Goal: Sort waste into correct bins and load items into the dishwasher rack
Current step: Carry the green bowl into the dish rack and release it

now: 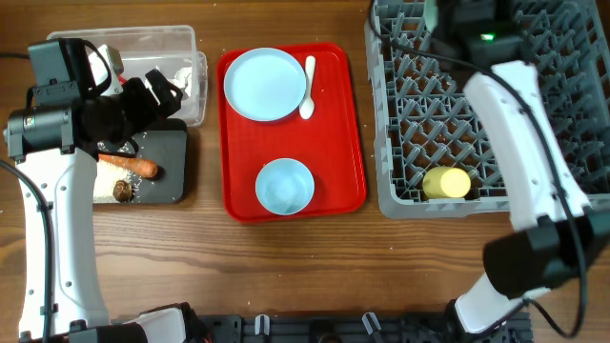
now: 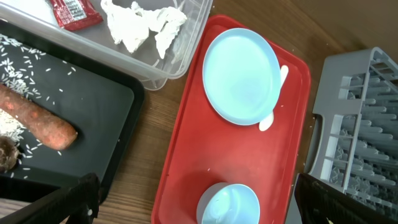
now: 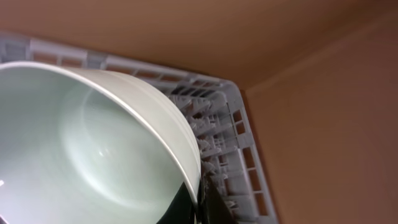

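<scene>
My right jaws pinch the wall of a small pale mint round bowl (image 3: 93,155), one finger inside the rim and one outside. The bowl hangs tilted on its side over a corner of the large square grey plastic dishwasher rack (image 1: 410,114). A small yellow cup (image 1: 446,182) lies on its side in the rack, close to its near edge.

My left jaws are spread wide with nothing between them, above the left end of the tabletop (image 1: 286,267), about where the clear plastic rectangular tub (image 2: 177,59) meets the shallow black rectangular tray (image 1: 172,152).

On the black tray lie an orange carrot (image 2: 37,118), white rice grains (image 2: 11,124) and a small brown food lump (image 1: 122,191). The tub holds crumpled white paper (image 2: 140,25) and a red snack wrapper (image 2: 71,12).

On the flat red serving tray (image 1: 338,124) sit a pale blue round plate (image 2: 239,74), a white plastic spoon (image 1: 307,88) tight against its rim, and another small pale mint bowl (image 1: 284,186).
</scene>
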